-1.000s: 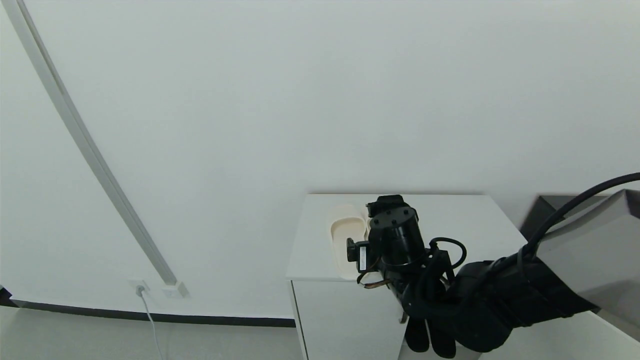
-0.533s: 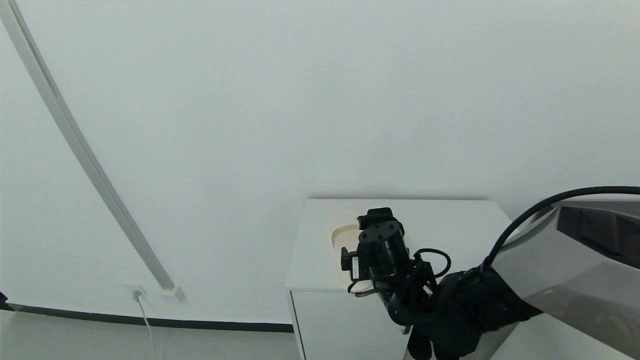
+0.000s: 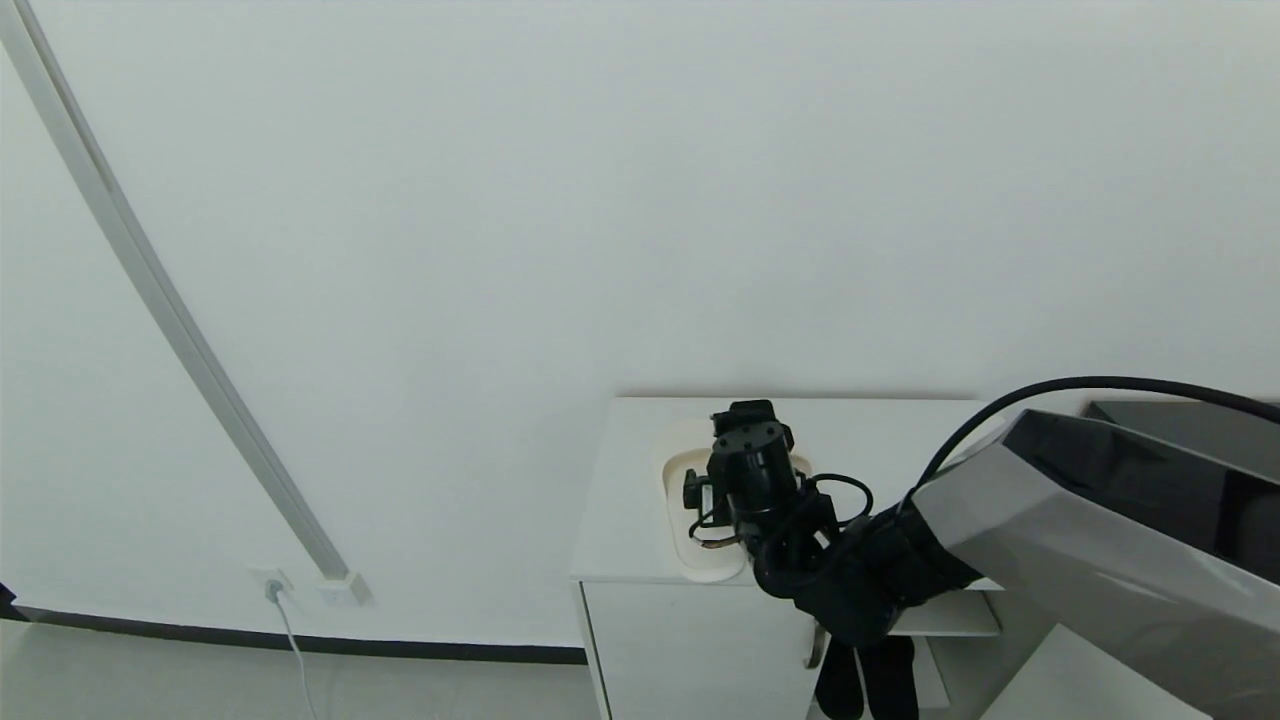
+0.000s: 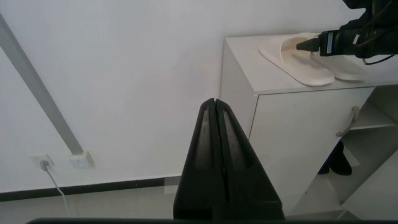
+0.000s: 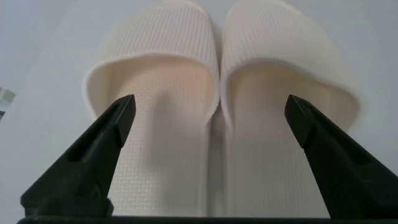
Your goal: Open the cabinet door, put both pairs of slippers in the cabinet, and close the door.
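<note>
A pair of cream slippers [image 3: 692,500] [image 5: 217,124] [image 4: 298,59] lies side by side on top of the white cabinet [image 3: 640,520]. My right gripper [image 5: 210,106] [image 4: 306,45] hovers just above them, open, with one finger [image 5: 112,124] on each outer side of the pair and nothing held. The cabinet's right half stands open, showing a shelf [image 3: 945,615] and a dark pair of slippers [image 3: 865,680] [image 4: 339,158] inside. My left gripper [image 4: 215,106] is shut and empty, held low, away from the cabinet's left side.
The shut left door panel [image 4: 298,143] carries a handle [image 4: 348,121] at its right edge. A bare white wall rises behind the cabinet, with a slanted cable duct [image 3: 150,280] and a wall socket [image 3: 272,582] on the left near the floor.
My right arm has stretched farther over the cabinet top, bringing its gripper above the cream slippers. The head view shifted a little early on.
</note>
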You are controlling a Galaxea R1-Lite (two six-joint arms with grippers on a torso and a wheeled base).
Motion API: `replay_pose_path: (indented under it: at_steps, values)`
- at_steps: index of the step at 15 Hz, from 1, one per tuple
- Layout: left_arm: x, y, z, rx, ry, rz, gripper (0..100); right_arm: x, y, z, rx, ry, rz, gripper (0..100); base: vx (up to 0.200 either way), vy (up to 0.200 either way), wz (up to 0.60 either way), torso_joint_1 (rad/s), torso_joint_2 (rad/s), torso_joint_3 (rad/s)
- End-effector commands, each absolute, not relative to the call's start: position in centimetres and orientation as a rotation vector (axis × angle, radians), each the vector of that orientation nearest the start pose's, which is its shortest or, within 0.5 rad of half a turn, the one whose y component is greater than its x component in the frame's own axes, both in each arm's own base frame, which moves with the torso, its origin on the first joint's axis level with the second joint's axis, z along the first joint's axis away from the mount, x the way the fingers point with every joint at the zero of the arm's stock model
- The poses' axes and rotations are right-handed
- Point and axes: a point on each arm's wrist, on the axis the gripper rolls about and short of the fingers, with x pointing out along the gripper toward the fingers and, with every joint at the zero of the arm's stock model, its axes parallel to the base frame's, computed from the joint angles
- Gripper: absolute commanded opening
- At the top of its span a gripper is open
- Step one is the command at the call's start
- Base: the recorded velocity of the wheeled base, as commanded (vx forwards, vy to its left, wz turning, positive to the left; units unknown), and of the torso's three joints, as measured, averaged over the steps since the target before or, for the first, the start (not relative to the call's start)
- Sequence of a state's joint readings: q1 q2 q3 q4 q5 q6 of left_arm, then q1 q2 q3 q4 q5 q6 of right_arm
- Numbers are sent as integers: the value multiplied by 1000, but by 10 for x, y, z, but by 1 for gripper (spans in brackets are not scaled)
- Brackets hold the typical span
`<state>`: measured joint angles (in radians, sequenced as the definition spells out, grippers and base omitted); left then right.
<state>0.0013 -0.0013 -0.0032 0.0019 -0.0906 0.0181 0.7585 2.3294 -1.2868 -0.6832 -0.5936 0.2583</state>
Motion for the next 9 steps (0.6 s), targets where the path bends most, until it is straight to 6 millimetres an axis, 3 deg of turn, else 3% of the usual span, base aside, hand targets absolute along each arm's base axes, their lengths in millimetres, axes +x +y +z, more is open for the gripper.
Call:
replay_pose_path:
  at_steps: [1, 9]
  values:
    - [-23, -2, 76, 18, -1, -89, 0, 346, 301, 64, 30, 302, 130, 100, 0, 0, 0, 0, 0, 0]
    - [-23, -2, 76, 18, -2, -89, 0, 373, 313, 59, 40, 296, 126, 100, 0, 0, 0, 0, 0, 0]
